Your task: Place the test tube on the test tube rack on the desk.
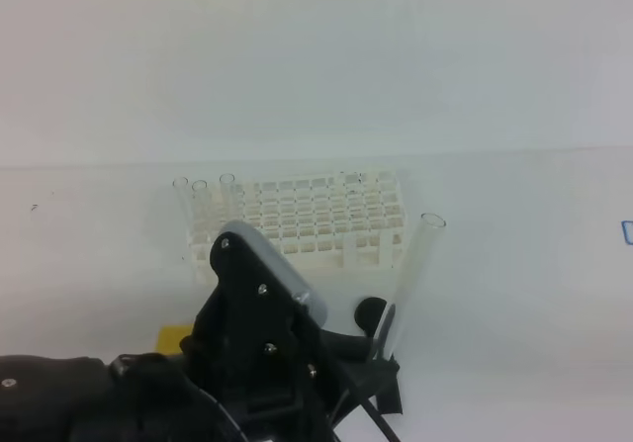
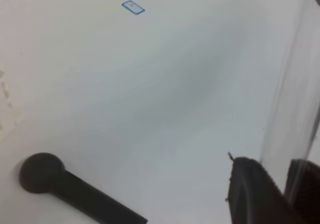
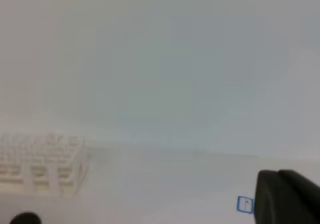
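My left claw (image 1: 388,348) pinches the test tube (image 1: 413,276) near its bottom, tube tilted, rim up, just right of the test tube rack (image 1: 302,226). Open bench (image 1: 514,294) to the right, only a small blue mark (image 2: 133,7) there. Rack holds three clear tubes (image 1: 203,205) at its left end. Black round-headed stick (image 2: 75,189) lies beside the claw. Right claw (image 3: 287,199) pressed shut.

**Three views, one desk**

The high view looks down over the left arm (image 1: 237,363) toward the rack (image 1: 302,220) at 12 o'clock. Both wrist views skim the desk (image 2: 150,108) closely, sharing the blue sticker (image 2: 133,7); the right also catches the rack.
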`<state>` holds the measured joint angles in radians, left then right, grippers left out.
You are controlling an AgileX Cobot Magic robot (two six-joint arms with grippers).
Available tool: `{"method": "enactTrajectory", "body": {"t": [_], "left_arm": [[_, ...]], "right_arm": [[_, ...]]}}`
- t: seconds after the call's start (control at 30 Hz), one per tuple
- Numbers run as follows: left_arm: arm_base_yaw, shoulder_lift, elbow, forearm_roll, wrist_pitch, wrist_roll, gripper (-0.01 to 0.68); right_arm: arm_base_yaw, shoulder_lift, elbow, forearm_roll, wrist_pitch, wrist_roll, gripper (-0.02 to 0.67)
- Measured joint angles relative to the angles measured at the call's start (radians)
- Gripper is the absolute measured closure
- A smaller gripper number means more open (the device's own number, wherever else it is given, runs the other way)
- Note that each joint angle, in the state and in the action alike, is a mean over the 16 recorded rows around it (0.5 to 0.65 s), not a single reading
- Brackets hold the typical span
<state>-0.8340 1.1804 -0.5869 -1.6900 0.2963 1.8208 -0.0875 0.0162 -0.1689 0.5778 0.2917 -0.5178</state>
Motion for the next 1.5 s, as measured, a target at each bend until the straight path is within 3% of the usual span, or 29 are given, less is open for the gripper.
{"method": "enactTrajectory", "body": {"t": [0.2, 0.57, 0.73, 0.9, 1.2, 1.5], "left_arm": [[0.098, 0.0, 0.0, -0.007, 0.099, 0.064, 0.56], [0.501, 0.034, 0.018, -0.007, 0.629, 0.216, 0.56], [0.609, 0.092, 0.066, 0.0, 0.81, 0.288, 0.56], [0.619, 0.159, 0.119, -0.007, 0.886, 0.355, 0.56], [0.578, 0.226, 0.171, 0.007, 0.886, 0.439, 0.56], [0.567, 0.233, 0.169, 0.014, 0.886, 0.457, 0.56]], "right_arm": [[0.0, 0.065, -0.097, 0.184, 0.143, -0.32, 0.65], [0.003, 0.292, -0.128, 0.709, 0.386, -0.879, 0.65], [0.026, 0.417, -0.129, 0.857, 0.476, -1.026, 0.65], [0.075, 0.554, -0.148, 0.919, 0.544, -1.111, 0.65], [0.178, 0.846, -0.262, 0.937, 0.666, -1.242, 0.65], [0.224, 1.082, -0.377, 1.032, 0.756, -1.397, 0.647]]}}
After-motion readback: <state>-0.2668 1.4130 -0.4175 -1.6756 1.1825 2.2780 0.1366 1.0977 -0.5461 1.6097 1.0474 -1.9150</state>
